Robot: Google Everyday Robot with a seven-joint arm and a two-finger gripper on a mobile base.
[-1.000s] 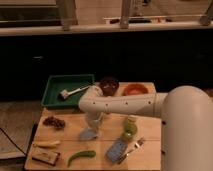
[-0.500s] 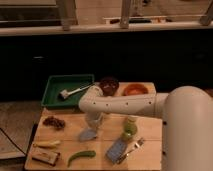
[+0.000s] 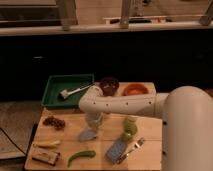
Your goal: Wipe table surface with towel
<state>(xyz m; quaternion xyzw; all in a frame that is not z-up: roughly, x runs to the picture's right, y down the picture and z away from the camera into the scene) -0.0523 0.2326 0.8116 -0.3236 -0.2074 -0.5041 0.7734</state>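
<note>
Gripper [image 3: 93, 121] is hovering just over the towel [image 3: 87, 135] left of the table [image 3: 149, 131] centre, both sitting unmoved since a second ago, so I'm judging the wipe stalled, and I cannot tell its grip state.
</note>
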